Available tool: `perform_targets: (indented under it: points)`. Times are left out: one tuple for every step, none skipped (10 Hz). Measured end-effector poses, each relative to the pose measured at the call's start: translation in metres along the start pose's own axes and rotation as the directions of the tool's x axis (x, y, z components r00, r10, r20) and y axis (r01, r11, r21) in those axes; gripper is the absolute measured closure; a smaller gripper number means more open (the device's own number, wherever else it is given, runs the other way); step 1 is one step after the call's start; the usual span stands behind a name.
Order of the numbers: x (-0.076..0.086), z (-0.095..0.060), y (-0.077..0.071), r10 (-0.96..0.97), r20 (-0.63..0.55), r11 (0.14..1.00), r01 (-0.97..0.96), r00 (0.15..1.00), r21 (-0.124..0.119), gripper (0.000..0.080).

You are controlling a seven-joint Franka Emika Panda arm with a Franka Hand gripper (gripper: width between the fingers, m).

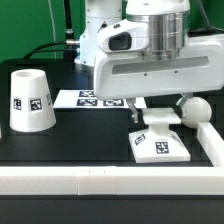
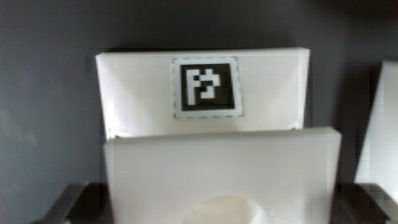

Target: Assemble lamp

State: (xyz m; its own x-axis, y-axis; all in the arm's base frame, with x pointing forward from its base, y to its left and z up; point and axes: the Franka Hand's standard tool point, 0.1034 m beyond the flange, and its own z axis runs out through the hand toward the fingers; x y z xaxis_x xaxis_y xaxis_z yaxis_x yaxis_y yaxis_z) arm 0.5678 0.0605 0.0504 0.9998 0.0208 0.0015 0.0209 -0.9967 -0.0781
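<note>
A black tabletop [image 1: 60, 145] with a white rail [image 1: 60, 182] along its front edge carries 3 lamp parts. At the exterior view's left, the tapered shade [image 1: 30, 100] stands wide end down, with the marker board [image 1: 92, 98] lying flat just beside it. Further right, the gripper [image 1: 150, 106] hangs low over the square base [image 1: 160, 148]. Its jaws are apart, holding the base's top plate between them. The round bulb [image 1: 197, 108] lies just right of the base.
</note>
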Motion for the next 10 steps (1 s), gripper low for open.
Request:
perform_targets:
  points:
    - [0.008, 0.0, -0.002, 0.0, -0.01, 1.0, 0.0, 1.0, 0.002, 0.0265]
    - [0.013, 0.0, -0.005, 0.009, -0.018, 1.0, -0.009, 1.0, 0.003, 0.0265]
    - [0.021, 0.0, -0.009, 0.021, -0.027, 1.0, -0.021, 0.999, 0.005, 0.0265]
    - [0.028, 0.001, -0.012, 0.024, -0.035, 1.0, -0.024, 0.999, 0.007, 0.0265]
    - [0.035, 0.001, -0.016, 0.028, -0.043, 1.0, -0.028, 0.999, 0.01, 0.0265]
    - [0.04, 0.001, -0.019, 0.028, -0.049, 1.0, -0.028, 0.998, 0.011, 0.0265]
    - [0.045, 0.001, -0.024, 0.025, -0.051, 1.0, -0.025, 0.998, 0.013, 0.0265]
    - [0.05, 0.001, -0.027, 0.024, -0.052, 1.0, -0.023, 0.998, 0.013, 0.0265]
    - [0.053, 0.001, -0.027, 0.028, -0.056, 1.0, -0.027, 0.998, 0.013, 0.0265]
    - [0.054, 0.001, -0.027, 0.028, -0.058, 1.0, -0.027, 0.998, 0.013, 0.0265]
